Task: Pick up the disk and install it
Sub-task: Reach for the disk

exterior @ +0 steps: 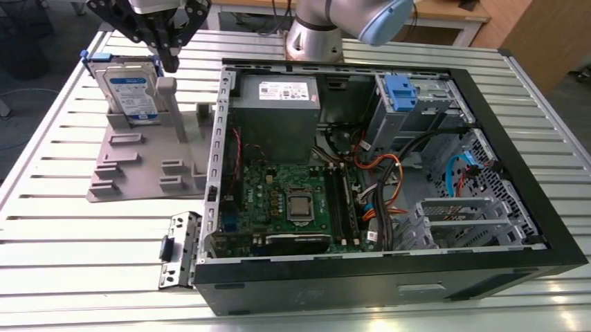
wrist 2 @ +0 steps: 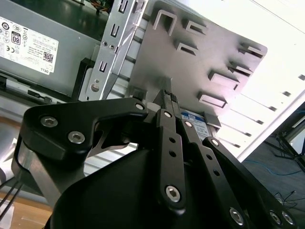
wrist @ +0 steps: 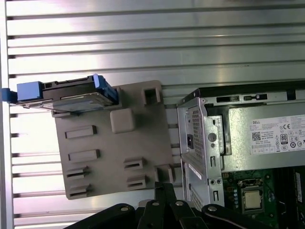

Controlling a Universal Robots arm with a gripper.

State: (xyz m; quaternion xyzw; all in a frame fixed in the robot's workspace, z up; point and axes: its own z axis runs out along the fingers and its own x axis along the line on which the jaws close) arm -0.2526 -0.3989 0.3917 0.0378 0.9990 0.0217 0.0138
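On the slatted counter [exterior: 55, 235], to the exterior view's left of the open computer case [exterior: 369, 283], the disk [exterior: 129, 93] stands upright in a grey holder [exterior: 138, 166]. The pincer [exterior: 170, 63] hangs just above its top corner, fingers closed and empty.

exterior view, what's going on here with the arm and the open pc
The arm's gripper hangs above the grey holder on the slatted table, shut and holding nothing. The disk stands on edge in that holder, not yet picked up. The open computer case lies beside it, towards the exterior view's right.
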